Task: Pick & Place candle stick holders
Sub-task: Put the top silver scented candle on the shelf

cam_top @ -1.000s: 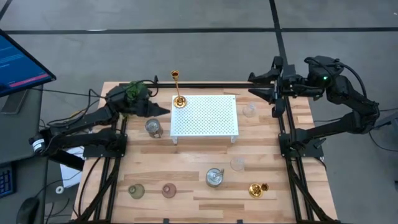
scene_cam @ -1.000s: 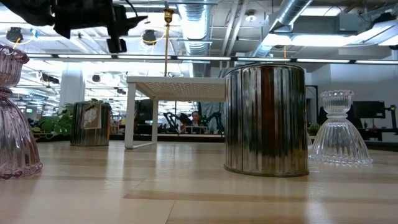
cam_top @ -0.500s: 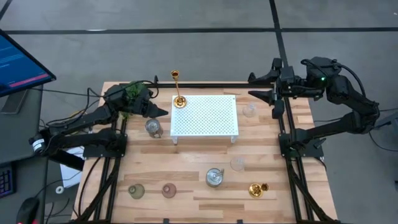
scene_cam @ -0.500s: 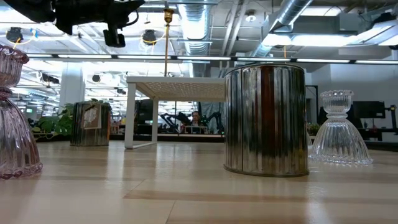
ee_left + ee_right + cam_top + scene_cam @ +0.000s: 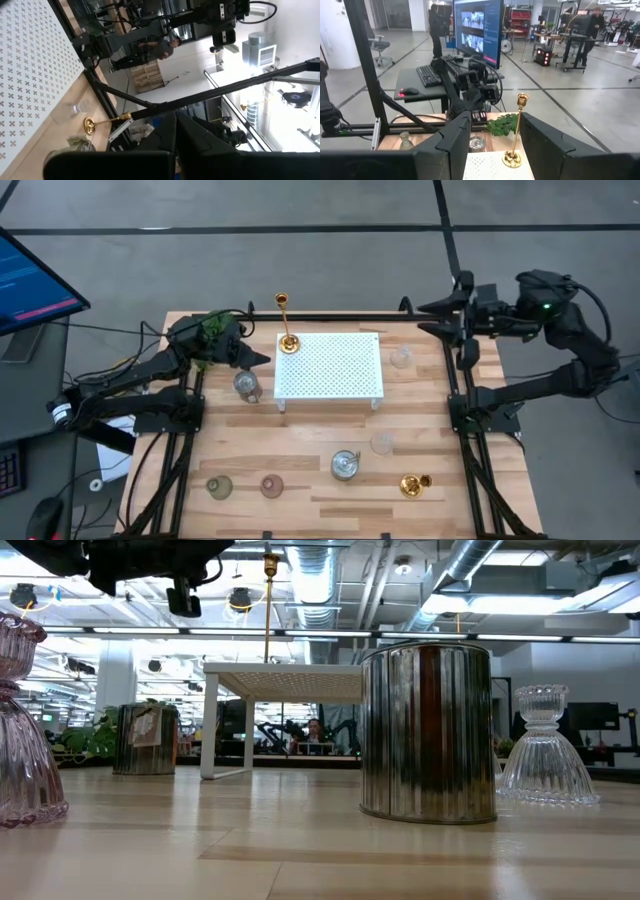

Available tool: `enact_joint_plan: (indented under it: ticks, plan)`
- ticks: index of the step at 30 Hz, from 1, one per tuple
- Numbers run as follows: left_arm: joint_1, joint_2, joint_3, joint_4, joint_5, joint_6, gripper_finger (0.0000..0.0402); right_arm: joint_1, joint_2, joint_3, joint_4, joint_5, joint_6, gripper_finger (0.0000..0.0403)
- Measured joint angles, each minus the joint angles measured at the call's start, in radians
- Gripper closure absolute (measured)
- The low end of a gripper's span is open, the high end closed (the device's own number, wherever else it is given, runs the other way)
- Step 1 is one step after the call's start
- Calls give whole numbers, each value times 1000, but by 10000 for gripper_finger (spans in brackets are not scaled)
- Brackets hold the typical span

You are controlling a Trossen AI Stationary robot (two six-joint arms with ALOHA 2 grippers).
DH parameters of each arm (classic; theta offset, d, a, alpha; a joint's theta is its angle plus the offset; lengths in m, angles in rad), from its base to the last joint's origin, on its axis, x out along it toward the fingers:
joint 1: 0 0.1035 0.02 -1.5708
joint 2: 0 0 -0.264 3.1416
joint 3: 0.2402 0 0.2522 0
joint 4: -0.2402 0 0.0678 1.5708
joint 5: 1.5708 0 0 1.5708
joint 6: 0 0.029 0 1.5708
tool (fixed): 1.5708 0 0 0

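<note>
My left gripper [image 5: 262, 358] hangs at about nine o'clock of the white perforated stand [image 5: 330, 366], its fingers [image 5: 192, 132] pinched together on nothing, above the table [image 5: 300, 450] rather than down among the holders; I judge it is poised between moves, with nothing carried. My right gripper [image 5: 432, 318] is drawing away to the right, off the far right corner, at roughly two o'clock of the stand, its dark fingers [image 5: 457, 140] held partly apart with only air between them, which suits an arm that is drawing back.

The tall gold candlestick [image 5: 286, 322] stands upright on the stand's ten-o'clock corner, slender stem on a round polished foot, so one piece seems already placed. The rest sit on the bare wood: a ribbed silvery cup [image 5: 247, 385] just at the stand's eight o'clock, close under my left gripper; a clear glass holder [image 5: 402, 358] at its three o'clock; another clear glass one [image 5: 381, 443], a second silvery cup [image 5: 346, 464] and a squat gold holder [image 5: 413, 484] toward five and six o'clock; the greenish holder [image 5: 219, 486] and pinkish holder [image 5: 271, 485] near seven o'clock. In the low view the silvery cup [image 5: 428, 733] shows fluted, mirror-bright walls, likely slick to grip; the glass pieces flare into ribbed bell bases. A leafy green plant [image 5: 213, 330] sits behind my left arm.
</note>
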Motion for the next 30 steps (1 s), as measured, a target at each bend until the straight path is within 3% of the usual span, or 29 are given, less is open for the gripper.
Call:
enact_joint_plan:
  ticks: [7,13,24,30]
  plan:
    - [0,0,0,-32,-76,0,399,0,-33,0,0,0,0,242]
    - [0,0,0,-83,-199,0,400,0,-33,0,0,0,0,242]
    - [0,-1,4,-101,-526,9,400,0,-50,-1,-1,0,0,242]
    - [0,-2,85,-99,-746,162,400,0,-63,-1,-12,0,-1,242]
